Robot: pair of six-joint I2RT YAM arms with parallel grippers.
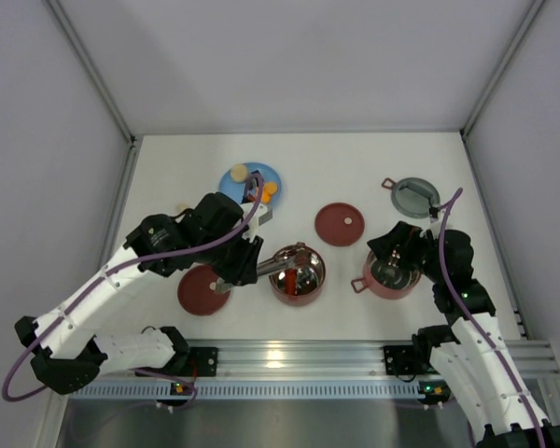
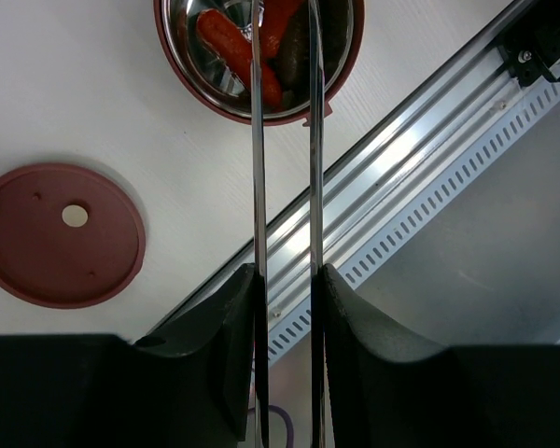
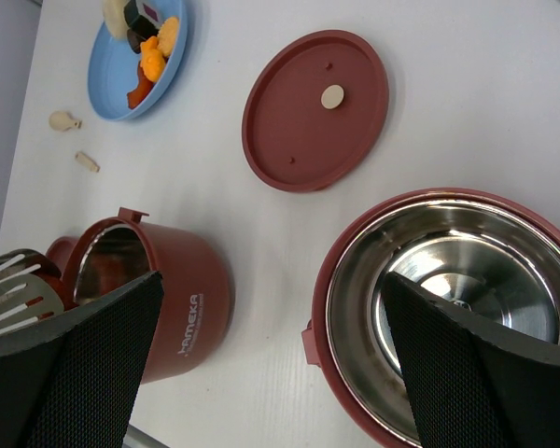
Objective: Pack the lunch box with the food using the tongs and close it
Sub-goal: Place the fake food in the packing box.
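The left gripper (image 2: 287,275) pinches the tongs (image 2: 257,140), tips cut off over red food (image 2: 226,42) unclear from overhead; the right gripper (image 3: 271,277) gapes wide.

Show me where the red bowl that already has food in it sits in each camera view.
Top external: the food-filled bowl is just below centre.
Left wrist: at the top edge, middle, with red food inside.
Right wrist: lower left, seen side-on.
Shared landmark: the tongs, which meet this bowl in every view.
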